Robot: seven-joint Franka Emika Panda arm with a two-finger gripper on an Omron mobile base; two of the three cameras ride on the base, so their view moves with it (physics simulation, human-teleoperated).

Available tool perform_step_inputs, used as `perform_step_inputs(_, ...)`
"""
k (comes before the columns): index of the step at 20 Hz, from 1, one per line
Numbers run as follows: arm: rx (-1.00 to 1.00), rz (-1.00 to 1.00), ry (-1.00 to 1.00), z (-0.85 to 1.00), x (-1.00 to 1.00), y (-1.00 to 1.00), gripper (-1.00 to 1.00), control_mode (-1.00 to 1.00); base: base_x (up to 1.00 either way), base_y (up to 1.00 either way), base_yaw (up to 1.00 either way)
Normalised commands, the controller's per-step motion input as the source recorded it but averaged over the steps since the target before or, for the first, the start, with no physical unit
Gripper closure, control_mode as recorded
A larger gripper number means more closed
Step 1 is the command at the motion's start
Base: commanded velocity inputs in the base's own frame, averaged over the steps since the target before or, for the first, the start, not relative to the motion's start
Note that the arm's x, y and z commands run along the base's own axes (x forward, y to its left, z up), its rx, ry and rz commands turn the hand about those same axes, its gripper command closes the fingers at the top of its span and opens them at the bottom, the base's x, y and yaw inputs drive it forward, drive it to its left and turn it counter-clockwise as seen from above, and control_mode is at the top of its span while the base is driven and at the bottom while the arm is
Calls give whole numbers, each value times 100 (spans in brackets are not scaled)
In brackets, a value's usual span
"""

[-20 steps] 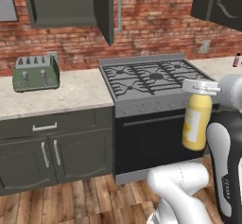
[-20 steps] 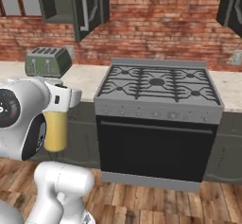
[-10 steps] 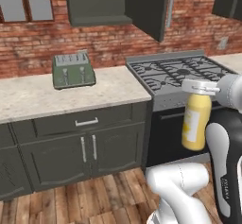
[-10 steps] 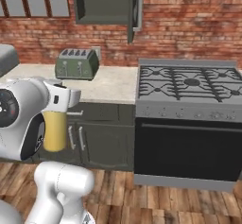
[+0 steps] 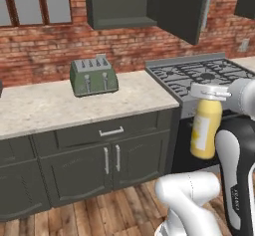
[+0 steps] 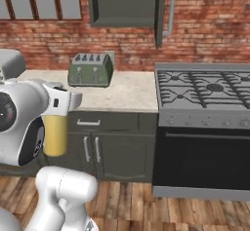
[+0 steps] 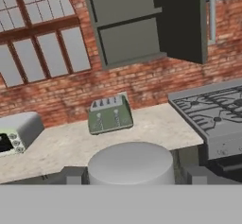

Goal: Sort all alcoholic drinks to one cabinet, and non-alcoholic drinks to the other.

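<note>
- One tall yellow bottle (image 5: 205,130), smooth plastic look, pale label, white cap (image 7: 131,163); it hangs upright in front of the lower cabinets, near the stove's left edge.
- Gripper (image 5: 209,91) clamped on the bottle's cap.
- One wall cabinet (image 6: 128,3), dark grey-green, flat panels, door swung open, one inner shelf, long pale bar handle (image 6: 170,11).
- One green four-slot toaster (image 5: 93,74) on the speckled stone counter (image 5: 60,103).
- One gas stove (image 6: 205,91), black grates.
- Red brick wall (image 6: 205,40).
</note>
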Motion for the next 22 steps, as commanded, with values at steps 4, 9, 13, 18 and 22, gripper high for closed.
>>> perform_step_inputs(4,0,0,0,0,0,0,100,100,69,21,-6)
perform_step_inputs(9,0,0,0,0,0,0,100,100,66,22,-5)
perform_step_inputs(13,0,0,0,0,0,0,100,100,59,15,-8)
perform_step_inputs(18,0,0,0,0,0,0,100,100,58,7,-10)
perform_step_inputs(22,0,0,0,0,0,0,100,100,57,8,-9)
